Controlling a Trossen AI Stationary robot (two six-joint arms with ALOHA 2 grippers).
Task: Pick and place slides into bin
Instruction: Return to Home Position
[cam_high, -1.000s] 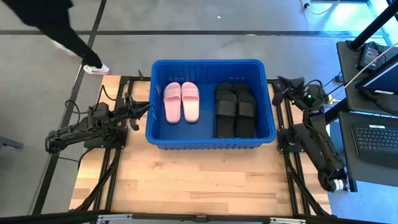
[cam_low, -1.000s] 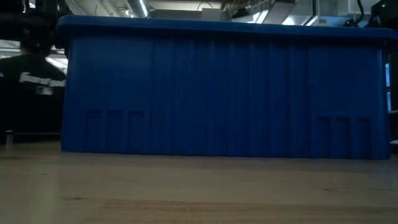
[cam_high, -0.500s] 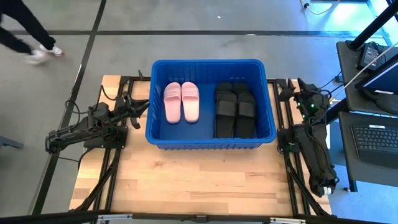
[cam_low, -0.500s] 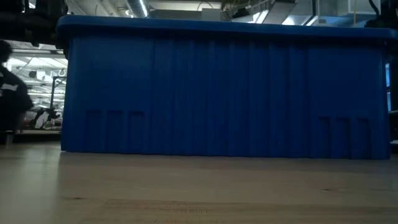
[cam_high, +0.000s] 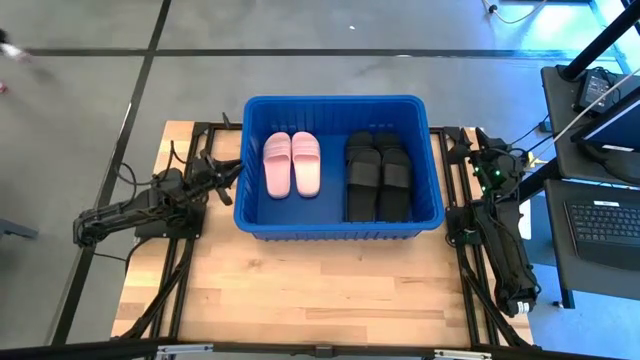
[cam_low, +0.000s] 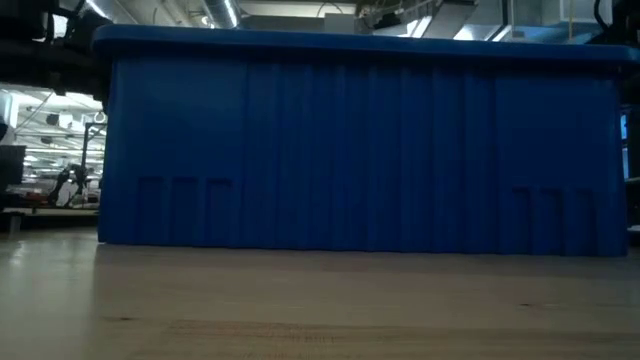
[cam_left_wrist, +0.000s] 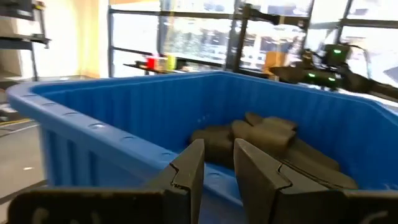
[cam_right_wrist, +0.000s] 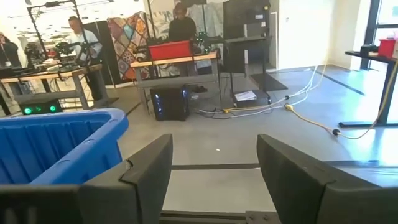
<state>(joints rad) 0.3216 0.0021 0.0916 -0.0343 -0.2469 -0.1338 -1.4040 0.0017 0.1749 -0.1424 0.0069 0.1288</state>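
The blue bin (cam_high: 340, 226) stands in the middle of the table and fills the low view (cam_low: 350, 150). A pink pair of slides (cam_high: 291, 164) lies flat on the left of its floor. The black slides (cam_high: 378, 172) lie on the right, overlapping; they also show in the left wrist view (cam_left_wrist: 267, 134). My left gripper (cam_high: 232, 168) hovers just outside the bin's left wall, its fingers (cam_left_wrist: 193, 168) a narrow gap apart and empty. My right gripper (cam_high: 478, 140) is wide open and empty beside the bin's far right corner (cam_right_wrist: 56, 143), pointing past the table's far edge.
Bare wood tabletop (cam_high: 320, 290) lies between the bin and the near edge. Black arm frames run along both table sides. A desk with a keyboard (cam_high: 605, 220) stands to the right. People and workbenches (cam_right_wrist: 180, 37) show in the room beyond.
My right gripper has swung from pointing at the bin's right rim to pointing toward the far edge, and its arm has folded back along the table's right side. My left gripper has crept a little toward the bin. A person has walked off to the left.
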